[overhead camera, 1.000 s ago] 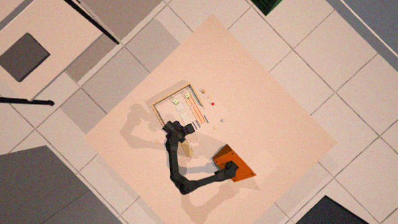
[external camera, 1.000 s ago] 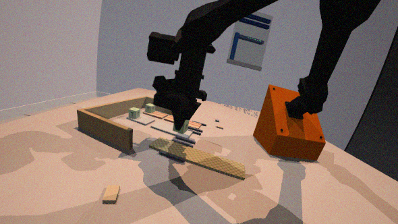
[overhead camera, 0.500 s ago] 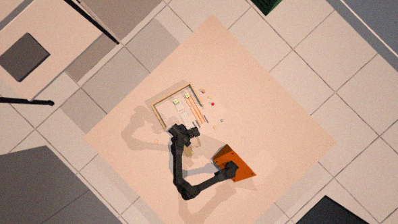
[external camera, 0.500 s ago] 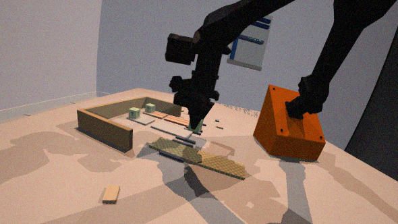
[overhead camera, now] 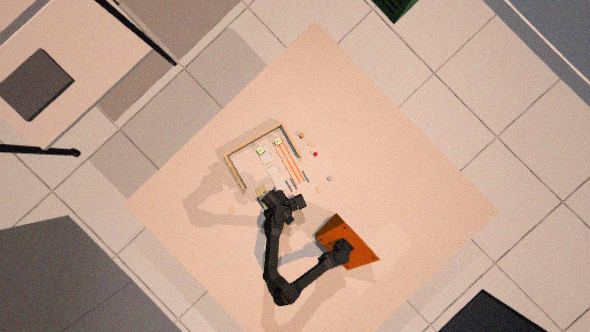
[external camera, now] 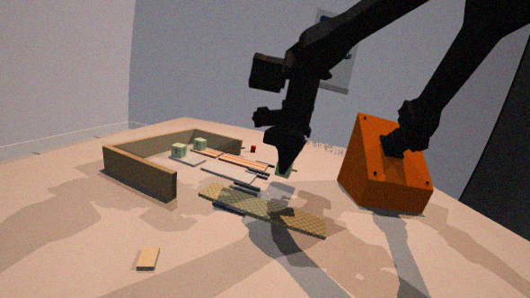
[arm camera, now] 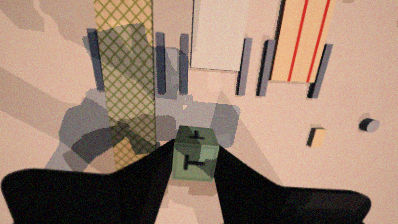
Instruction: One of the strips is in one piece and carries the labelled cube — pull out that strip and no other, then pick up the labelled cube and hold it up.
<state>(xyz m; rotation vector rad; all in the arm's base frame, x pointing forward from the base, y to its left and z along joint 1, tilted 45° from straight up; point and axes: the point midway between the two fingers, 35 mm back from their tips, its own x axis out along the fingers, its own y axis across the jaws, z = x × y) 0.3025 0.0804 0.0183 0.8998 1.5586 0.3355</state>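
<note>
My gripper (external camera: 282, 172) (arm camera: 194, 145) is shut on the green cube (external camera: 288, 169) (arm camera: 194, 166) marked T and holds it in the air, above and beside the patterned strip. The yellow cross-hatched strip (external camera: 306, 223) (arm camera: 125, 65) lies flat in one piece between dark rails, reaching well out past them, with nothing on it. The white strip has a near piece (overhead camera: 275, 178) (external camera: 228, 172) (arm camera: 218, 35) and a separate far piece (overhead camera: 265, 158) (external camera: 190, 160). The red-striped strip also has a near piece (overhead camera: 293, 169) (external camera: 242, 162) and a far piece (overhead camera: 281, 149) (external camera: 206, 153). A green cube stands on each far piece.
A low tan wall (overhead camera: 254, 140) (external camera: 139, 170) encloses the strips' far ends on three sides. An orange wedge (overhead camera: 364, 256) (external camera: 391, 194) stands by the arm's base. A tan block (overhead camera: 231, 210) (external camera: 148, 258), a red cylinder (overhead camera: 315, 154) (external camera: 253, 148) and a grey cylinder (overhead camera: 329, 178) (arm camera: 371, 125) lie around.
</note>
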